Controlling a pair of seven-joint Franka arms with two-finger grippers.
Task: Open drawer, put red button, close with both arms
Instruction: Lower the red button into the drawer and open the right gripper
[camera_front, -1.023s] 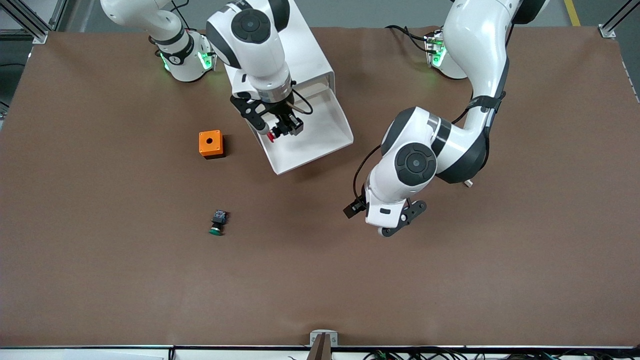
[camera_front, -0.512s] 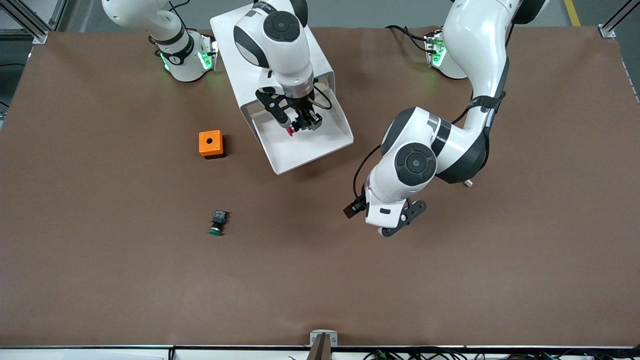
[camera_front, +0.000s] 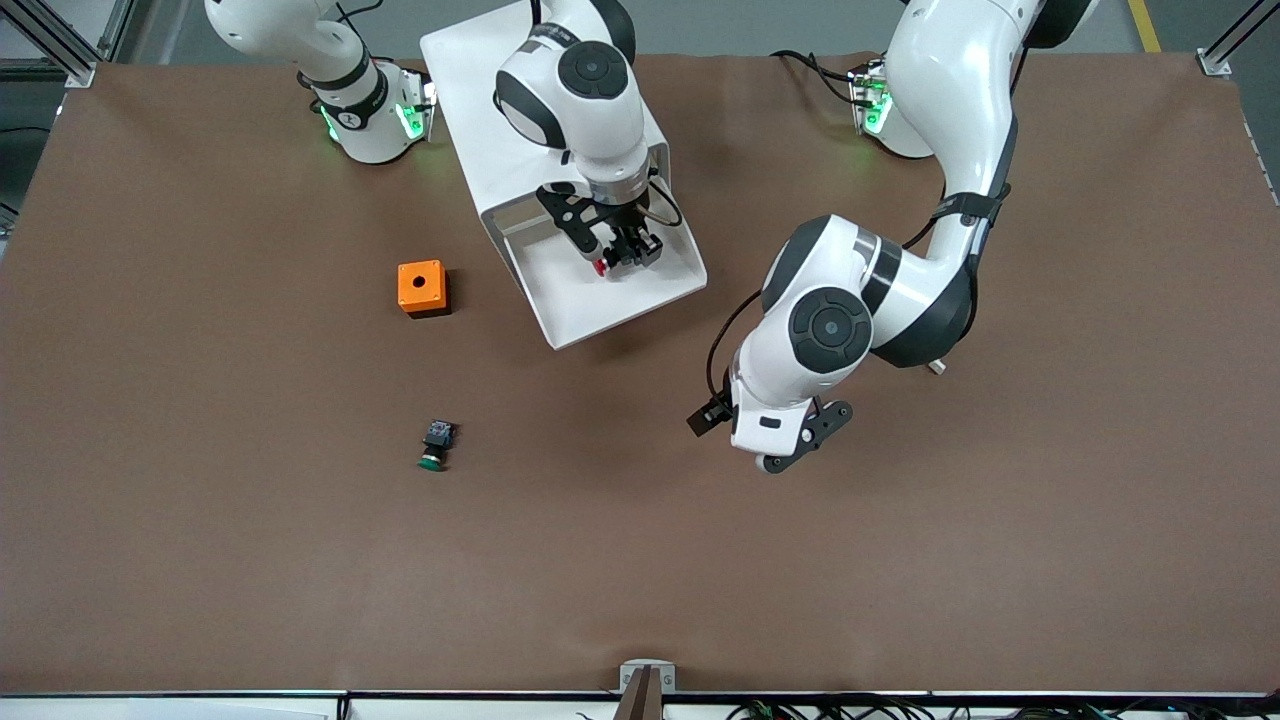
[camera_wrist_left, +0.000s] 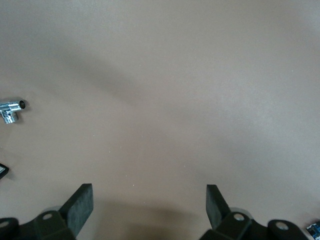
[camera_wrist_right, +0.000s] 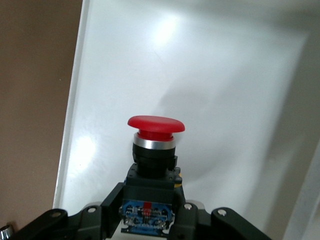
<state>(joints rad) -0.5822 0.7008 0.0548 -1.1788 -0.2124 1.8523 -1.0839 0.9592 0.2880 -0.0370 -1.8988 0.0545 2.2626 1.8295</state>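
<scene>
Red cap first: the red button (camera_wrist_right: 155, 131) is pinched by its dark body in your right gripper (camera_front: 618, 257), fingers pressed tight on it, cap sticking out past the tips. It's hanging over the white floor of the drawer (camera_front: 640, 292), which is pulled out of the cabinet (camera_front: 478, 120) at the table's robot-side edge.

Stuff that could bite you from here, imo:

- The wrist view shows the drawer's side wall close to the button. Let go while it's still up in the air and that round cap will probably roll or bounce, maybe over the low front lip onto the brown table (camera_front: 200, 560).
- Come down too hard and you press the cap into the thin tray floor, which could push the drawer or tip the cabinet.
- Your left gripper (camera_front: 775, 440) waits over bare table toward the left arm's end, fingers spread wide, well apart from the drawer. There's a small chrome fitting (camera_wrist_left: 12, 110) on the table near it, so a low sweep away from the drawer could knock it.
- The green-capped button (camera_front: 435, 446) and orange box (camera_front: 421, 287) look safely clear.
</scene>
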